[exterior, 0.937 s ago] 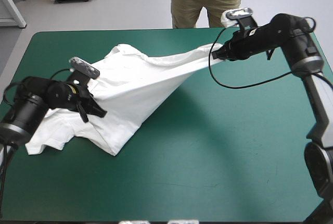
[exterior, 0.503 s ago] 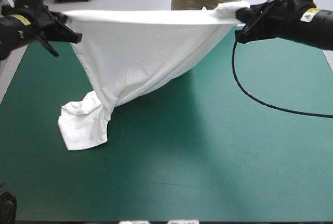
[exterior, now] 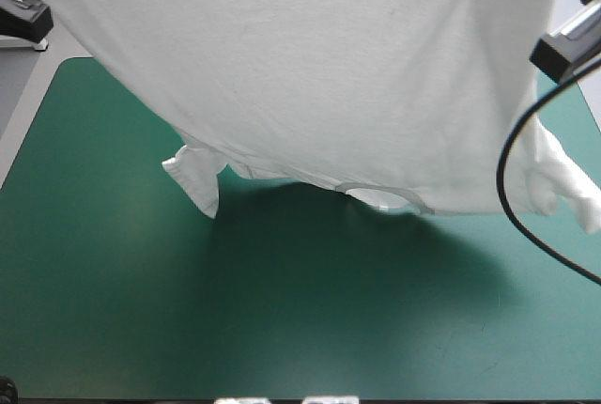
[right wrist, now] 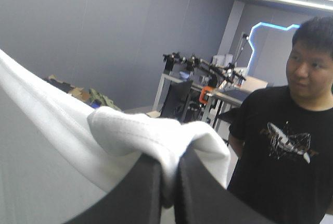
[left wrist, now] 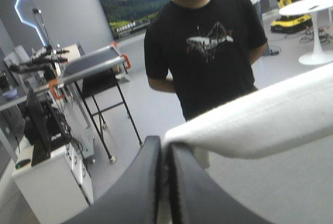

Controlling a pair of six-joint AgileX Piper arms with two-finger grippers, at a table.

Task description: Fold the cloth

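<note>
White short-sleeved fabric T-shirt [exterior: 300, 75]: held up and spread as one broad sheet over the far half of the teal-green covered tabletop [exterior: 282, 319]. Its upper edge is out of the high view. Collar ring [exterior: 385, 199] hangs at the lower edge, about mid-tabletop. One sleeve [exterior: 197, 177] dangles toward the left edge, the other sleeve [exterior: 568, 188] by the right edge. Left hand [left wrist: 164, 143]: black fingers pressed together, pinching a shirt edge. Right hand [right wrist: 170, 164]: fingers pinching a bunched fold of the shirt.

Saw the worktop [exterior: 94, 329], its teal-green cover [exterior: 526, 338] smooth across the near half, darkened by a broad soft shadow [exterior: 329, 254] toward the middle, one rounded far corner showing at the left.
</note>
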